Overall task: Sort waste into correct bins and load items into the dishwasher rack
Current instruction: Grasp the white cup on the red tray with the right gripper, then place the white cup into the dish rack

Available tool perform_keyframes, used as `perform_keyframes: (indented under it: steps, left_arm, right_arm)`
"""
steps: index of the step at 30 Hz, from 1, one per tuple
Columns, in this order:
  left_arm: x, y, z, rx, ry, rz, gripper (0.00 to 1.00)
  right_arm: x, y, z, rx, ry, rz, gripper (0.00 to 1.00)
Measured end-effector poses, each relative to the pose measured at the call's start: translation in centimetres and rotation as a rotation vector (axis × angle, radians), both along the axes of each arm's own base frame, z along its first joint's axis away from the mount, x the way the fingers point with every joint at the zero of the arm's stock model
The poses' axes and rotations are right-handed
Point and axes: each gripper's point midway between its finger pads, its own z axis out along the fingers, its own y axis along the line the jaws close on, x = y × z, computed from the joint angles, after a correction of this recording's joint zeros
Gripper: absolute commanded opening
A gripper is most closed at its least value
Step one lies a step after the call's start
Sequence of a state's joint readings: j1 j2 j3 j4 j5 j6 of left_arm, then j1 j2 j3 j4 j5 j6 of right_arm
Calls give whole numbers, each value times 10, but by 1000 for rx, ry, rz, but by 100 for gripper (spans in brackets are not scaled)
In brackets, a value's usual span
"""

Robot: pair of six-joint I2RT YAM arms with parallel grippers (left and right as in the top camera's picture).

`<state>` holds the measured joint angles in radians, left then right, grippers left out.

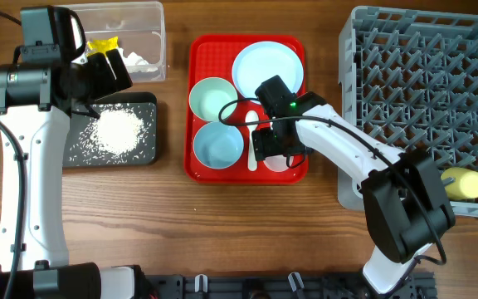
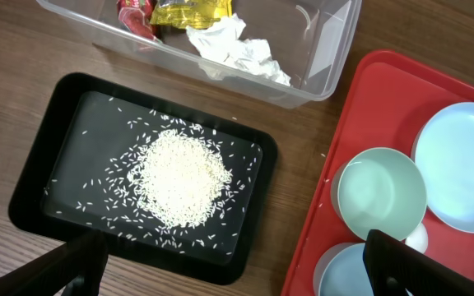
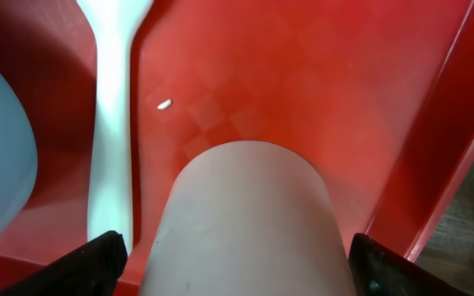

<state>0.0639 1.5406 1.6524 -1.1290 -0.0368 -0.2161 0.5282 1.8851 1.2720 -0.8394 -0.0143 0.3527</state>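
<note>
My right gripper (image 1: 274, 151) is open low over the red tray's front right corner, one finger on each side of the white cup (image 3: 249, 214), with gaps on both sides (image 3: 245, 267). The white spoon (image 3: 112, 123) lies left of the cup. The pale green bowl (image 1: 214, 98), light blue bowl (image 1: 218, 143) and light blue plate (image 1: 265, 71) sit on the red tray. A yellow cup (image 1: 465, 183) lies in the grey rack (image 1: 421, 75). My left gripper (image 2: 241, 267) is open and empty above the black tray (image 2: 31, 205), which holds rice (image 2: 179, 177). The clear tub (image 2: 336, 49) holds red and yellow wrappers (image 2: 189, 10) and tissue (image 2: 237, 49).
The flat red serving tray (image 1: 202, 50) lies mid-table between the bins on the left and the rack on the right. Bare wooden table runs along the front. A single rice grain (image 3: 164, 104) lies on the red tray.
</note>
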Motion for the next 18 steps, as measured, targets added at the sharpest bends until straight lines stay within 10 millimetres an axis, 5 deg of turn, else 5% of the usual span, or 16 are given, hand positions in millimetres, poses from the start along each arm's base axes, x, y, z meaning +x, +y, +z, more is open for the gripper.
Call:
perform_keyframes:
  steps: [3,12,18]
  left_arm:
    - [0,0,0,0,0,0,100]
    - [0,0,0,0,0,0,100]
    - [0,0,0,0,0,0,100]
  right_arm:
    - [-1,-2,0,-11,1,8,54]
    - [-19,-13,17,-60,104,4,52]
    - [20,-19,138,46,-80,-30,53]
